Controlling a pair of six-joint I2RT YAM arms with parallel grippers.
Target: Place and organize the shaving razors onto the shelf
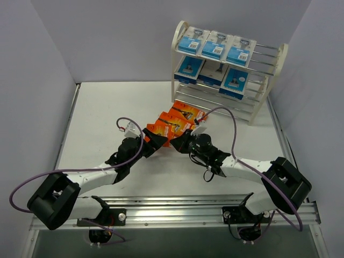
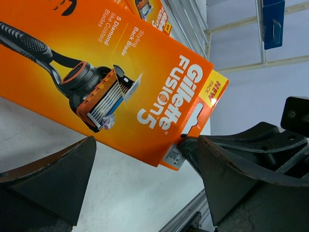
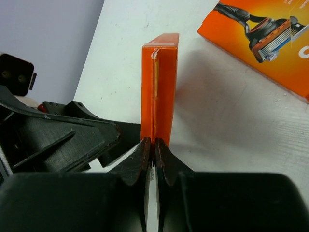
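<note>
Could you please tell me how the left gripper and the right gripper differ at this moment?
The left gripper stands wide open; the right gripper is pressed shut. The right gripper pinches the thin end of an orange box; the left gripper grips nothing, the box only lying across its gap. Both are black, two-fingered and meet at that same box.

- Orange box [image 2: 120, 82]: blazing orange face, white lettering, a black-and-orange razor print with silver blades, and a yellow corner flash printed in red.
- Neighbouring boxes [image 1: 185, 114]: the same bright orange.
- Blue packs [image 1: 215, 47]: blue and white cards with grey tops.
- Shelf [image 1: 282, 59]: cream-white sides with silver metal rods.
- Surface [image 1: 107, 107]: plain pale grey-white.
- Left tool [image 2: 147, 154] and right tool [image 3: 153, 145]: matt black, with brownish scuffs along the finger edges.
- Arms [image 1: 91, 177]: white shells, black joints.
- Cable [image 1: 134, 122]: purple.
</note>
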